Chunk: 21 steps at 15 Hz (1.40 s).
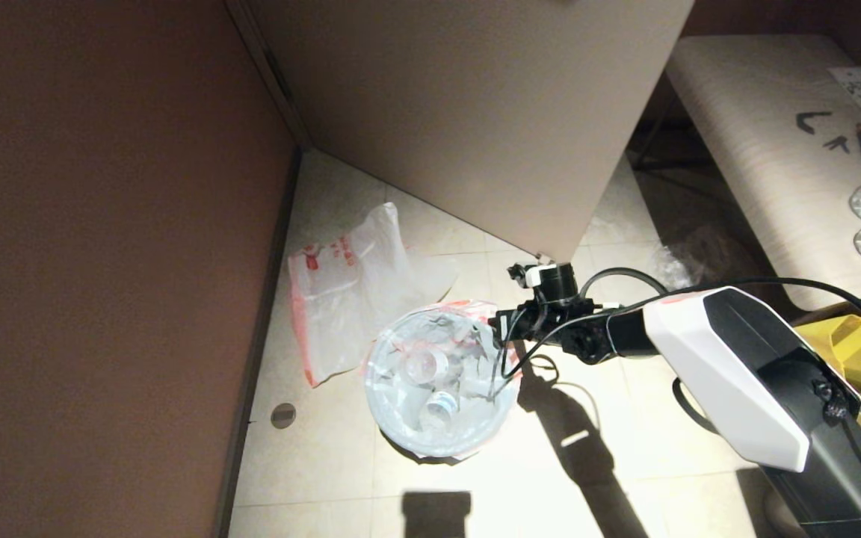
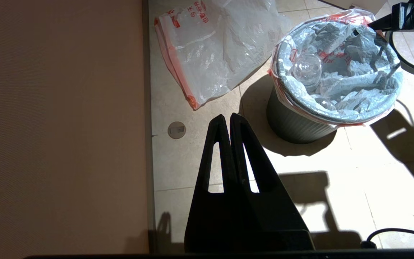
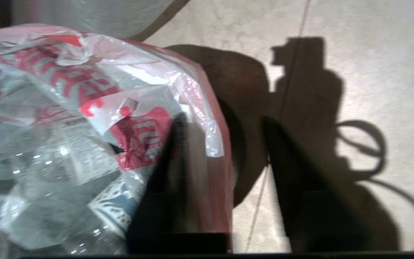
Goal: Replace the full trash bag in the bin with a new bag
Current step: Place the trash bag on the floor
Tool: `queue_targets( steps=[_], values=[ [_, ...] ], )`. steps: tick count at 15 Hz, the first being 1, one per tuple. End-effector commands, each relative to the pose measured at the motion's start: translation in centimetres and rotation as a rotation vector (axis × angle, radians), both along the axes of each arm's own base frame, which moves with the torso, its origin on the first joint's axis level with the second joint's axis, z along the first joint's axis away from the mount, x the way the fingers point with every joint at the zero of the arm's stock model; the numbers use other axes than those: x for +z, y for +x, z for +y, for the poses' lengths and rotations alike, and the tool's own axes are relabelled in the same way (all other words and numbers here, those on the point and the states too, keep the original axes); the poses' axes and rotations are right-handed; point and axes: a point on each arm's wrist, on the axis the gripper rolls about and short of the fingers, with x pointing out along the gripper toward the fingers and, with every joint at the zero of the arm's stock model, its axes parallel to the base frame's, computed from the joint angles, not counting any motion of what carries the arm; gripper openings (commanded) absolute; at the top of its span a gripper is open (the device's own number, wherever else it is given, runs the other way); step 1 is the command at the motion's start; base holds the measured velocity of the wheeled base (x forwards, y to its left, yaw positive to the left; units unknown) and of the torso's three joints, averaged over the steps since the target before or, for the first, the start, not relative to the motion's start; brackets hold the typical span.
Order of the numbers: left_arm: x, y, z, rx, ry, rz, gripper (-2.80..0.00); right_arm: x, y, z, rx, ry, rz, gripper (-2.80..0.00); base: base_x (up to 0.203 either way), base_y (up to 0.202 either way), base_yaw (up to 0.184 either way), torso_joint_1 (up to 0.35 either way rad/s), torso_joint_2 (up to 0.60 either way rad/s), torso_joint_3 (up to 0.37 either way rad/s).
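Right gripper (image 3: 221, 144) straddles the full trash bag (image 1: 438, 366) rim at frame centre-right, jaws part-open w/ film between, grip not confirmed (left gripper (image 2: 230, 122) shut, farther off).

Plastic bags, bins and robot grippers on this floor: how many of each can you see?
Plastic bags: 2, the full trash bag and the new bag
Bins: 1, the bin
Grippers: 2, left gripper, right gripper
Total: 5

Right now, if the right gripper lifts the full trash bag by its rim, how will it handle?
The full trash bag is thin crinkled film, so it will probably stretch and sag. Its load looks like empty clear bottles and cups, likely light. The right gripper straddles the rim edge; glossy film may slip.
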Motion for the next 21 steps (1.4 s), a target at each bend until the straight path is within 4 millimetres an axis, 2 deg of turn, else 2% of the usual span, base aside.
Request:
queue_targets(
  steps=[1, 5, 9, 11, 16, 21],
  values=[
    [-0.2, 0.0, 0.0, 0.0, 0.001, 0.006, -2.8, 0.2, -0.1, 0.1, 0.036, 0.032, 0.012, -2.8, 0.0, 0.0, 0.0, 0.0, 0.0, 0.0],
    [-0.2, 0.0, 0.0, 0.0, 0.001, 0.006, -2.8, 0.7, -0.4, 0.1, 0.099, 0.115, 0.092, -2.8, 0.0, 0.0, 0.0, 0.0, 0.0, 0.0],
    [-0.2, 0.0, 0.0, 0.0, 0.001, 0.006, -2.8, 3.7, -1.3, -0.8, 0.149, 0.248, 0.218, -2.8, 0.0, 0.0, 0.0, 0.0, 0.0, 0.0],
    [-0.2, 0.0, 0.0, 0.0, 0.001, 0.006, -2.8, 4.6, -1.6, -1.3, 0.184, 0.344, 0.311, -2.8, 0.0, 0.0, 0.0, 0.0, 0.0, 0.0],
    [-0.2, 0.0, 0.0, 0.0, 0.001, 0.006, -2.8, 3.1, -1.7, -1.5, 0.24, 0.428, 0.462, -2.8, 0.0, 0.0, 0.0, 0.0, 0.0, 0.0],
    [-0.2, 0.0, 0.0, 0.0, 0.001, 0.006, -2.8, 2.7, -3.3, -1.6, 0.406, 0.483, 0.714, -2.8, 0.0, 0.0, 0.0, 0.0, 0.0, 0.0]
  ],
)
